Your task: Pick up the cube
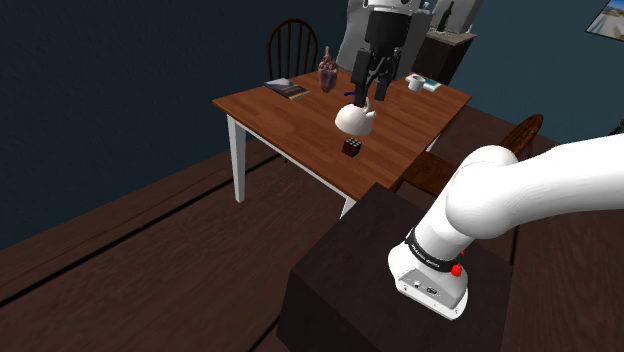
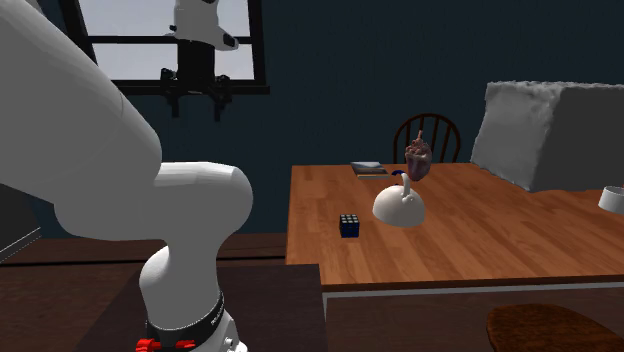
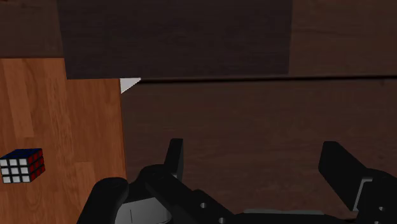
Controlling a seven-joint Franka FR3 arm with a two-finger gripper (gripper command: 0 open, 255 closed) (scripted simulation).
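The cube (image 3: pixel 22 165) is judged rigid, light and smooth-faced; opposite flat sides should be gripped. The gripper (image 3: pixel 254 149) is seen spread apart, empty.

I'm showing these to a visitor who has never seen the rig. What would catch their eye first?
Probably the big white arm sweeping across the shoulder view's lower right, with its black gripper held high and open. After that, the small multicoloured cube near the edge of the wooden table, close to a white domed object.
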